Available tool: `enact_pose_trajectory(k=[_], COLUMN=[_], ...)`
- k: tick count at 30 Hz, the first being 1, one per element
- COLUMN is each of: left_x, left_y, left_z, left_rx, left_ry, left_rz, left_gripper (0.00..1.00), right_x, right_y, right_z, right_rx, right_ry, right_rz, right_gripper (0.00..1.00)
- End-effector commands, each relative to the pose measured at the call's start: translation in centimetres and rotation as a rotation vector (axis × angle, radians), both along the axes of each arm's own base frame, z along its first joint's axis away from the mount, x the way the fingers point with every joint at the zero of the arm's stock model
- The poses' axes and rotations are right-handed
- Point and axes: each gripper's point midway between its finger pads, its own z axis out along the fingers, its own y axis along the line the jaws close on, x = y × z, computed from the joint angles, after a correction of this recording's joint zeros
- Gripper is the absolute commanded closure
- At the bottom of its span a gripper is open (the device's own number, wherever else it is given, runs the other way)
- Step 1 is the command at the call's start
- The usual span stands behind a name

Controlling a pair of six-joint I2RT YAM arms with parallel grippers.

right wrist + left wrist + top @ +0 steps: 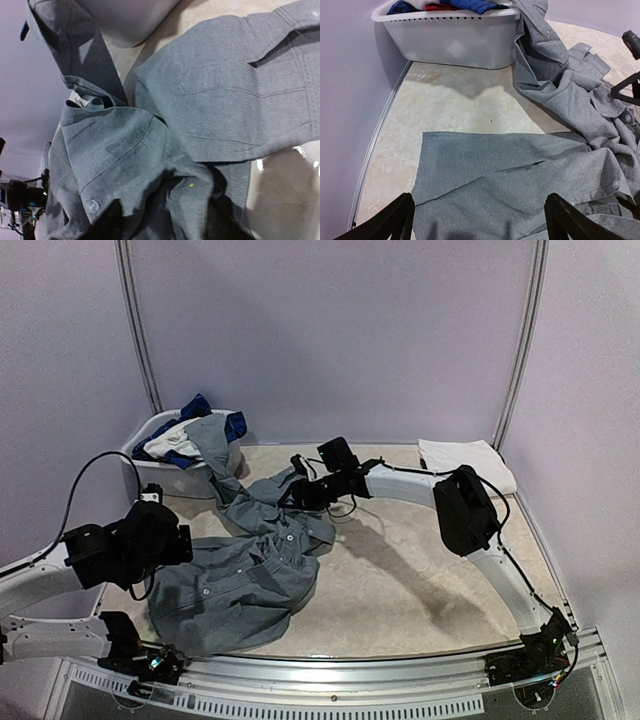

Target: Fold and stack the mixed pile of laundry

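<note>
Nearest me, the left gripper (480, 200) is hanging wide open over the hem of the grey shirt (245, 580), holding nothing. The shirt is lying rumpled across the table (420, 580). At its collar end the right gripper (303, 492) is sitting in bunched cloth; whether it is gripping any, I cannot tell. Beyond, 1 sleeve (215, 455) is trailing into the basket (150, 452), so any pull toward the front is risking a snag, dragging the blue and white pieces (190, 410) out or tipping the basket.
</note>
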Motion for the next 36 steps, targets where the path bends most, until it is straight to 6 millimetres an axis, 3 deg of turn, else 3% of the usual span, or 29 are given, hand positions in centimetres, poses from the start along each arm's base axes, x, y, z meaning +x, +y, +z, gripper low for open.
enact_pose_trajectory(k=[1,6,13,14,16,18,19,20,25,30,36], left_x=[0.0,-0.2,-0.3,-0.3,-0.2,-0.1,0.0,0.1,0.4,0.0,-1.0], left_y=[0.4,0.6,-0.6,-1.3,-2.4,-3.4,-3.9,-4.5,-7.3,-10.5,-14.0], left_z=[-0.5,-0.7,-0.8,-0.9,-0.7,-0.7,-0.7,-0.7,-0.5,-0.1,-0.3], left_rx=[-0.011,-0.015,-0.061,-0.074,-0.1,-0.114,-0.121,-0.123,-0.12,-0.093,-0.029], left_ry=[0.001,0.006,0.018,0.028,0.03,0.034,0.038,0.043,0.053,0.061,0.088], left_rz=[0.02,0.02,-0.038,-0.071,-0.116,-0.154,-0.175,-0.196,-0.283,-0.398,-0.517], left_gripper=[0.08,0.09,0.13,0.14,0.17,0.19,0.2,0.2,0.22,0.22,0.22], right_x=[-1.7,-2.3,-3.6,-3.7,-4.2,-4.4,-4.6,-4.7,-4.6,-4.5,-7.7], right_y=[1.8,2.2,0.8,0.2,-1.3,-3.1,-3.9,-5.0,-11.3,-20.0,-30.8], right_z=[0.4,1.9,5.3,7.1,8.5,12.4,12.7,14.7,17.3,16.6,16.9], right_rx=[0.026,0.048,0.05,0.052,0.033,0.04,0.023,0.025,-0.077,-0.241,-0.42], right_ry=[-0.009,-0.013,-0.061,-0.096,-0.143,-0.217,-0.238,-0.278,-0.386,-0.39,-0.405], right_rz=[0.05,0.065,0.052,0.038,0.005,-0.043,-0.061,-0.09,-0.289,-0.559,-0.865], right_gripper=[0.62,0.97,0.99,0.99,0.99,0.99,0.99,0.99,0.99,0.99,0.99])
